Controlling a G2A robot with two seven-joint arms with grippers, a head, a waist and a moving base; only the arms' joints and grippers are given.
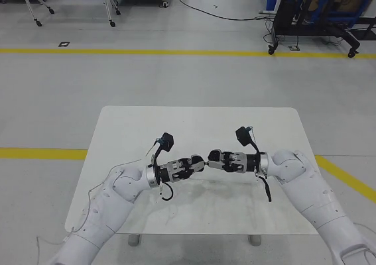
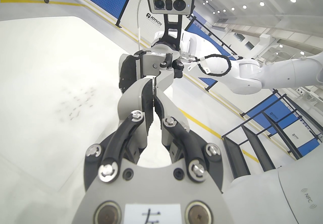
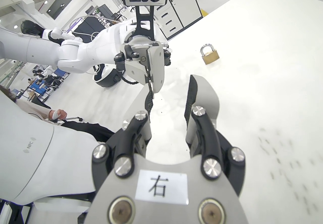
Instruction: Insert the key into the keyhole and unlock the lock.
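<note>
our left hand (image 2: 153,91) is pinched shut on a thin metal bit, we think the key (image 2: 153,83). our right hand (image 3: 171,86) is partly open, right beside it. the lock (image 3: 209,54) lies apart on the table (image 3: 265,33). we should close slowly and keep the key straight

Key (image 2: 153,83) in left tool (image 2: 154,95), at right tool (image 2: 145,83)

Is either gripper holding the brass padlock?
No, the padlock lies by itself on the white table, with nothing touching it.
</note>
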